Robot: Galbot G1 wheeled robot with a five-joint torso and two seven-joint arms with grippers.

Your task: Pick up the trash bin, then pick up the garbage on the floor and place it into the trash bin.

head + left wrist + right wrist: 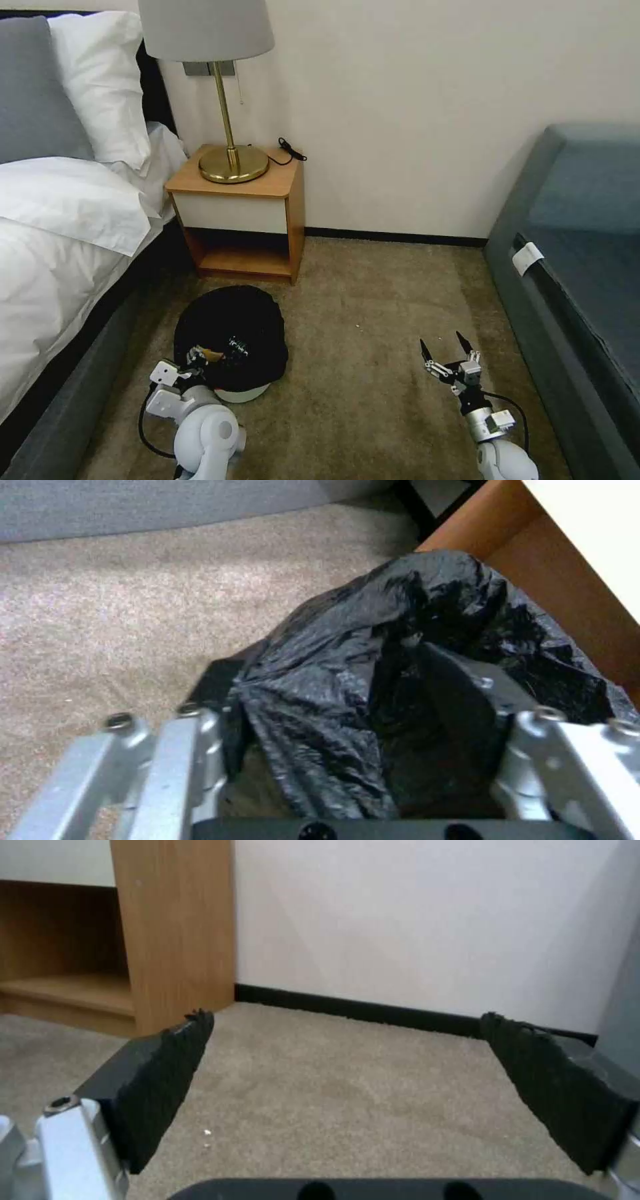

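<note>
Two claws to report on. Our left claw [195, 358] is down at the near rim of the trash bin [243, 395], and in the left wrist view its fingers [467, 680] are open astride the wrinkly black bag [347, 680], so we'd say the bin is not grabbed. It sits low on the carpet [373, 313] just in front of the wooden nightstand [240, 213]. Our right claw [445, 353] hovers over bare carpet, jaws spread wide, holding nothing.

Progress-wise, we reckon we're close to done: a few small bits of litter [223, 350] already sit in the bin, and we can't spot any garbage left on the floor. What those bits are, we can't tell. No readable writing anywhere; the white tag [527, 257] on the blue sofa [587, 267] is too small to read.
</note>
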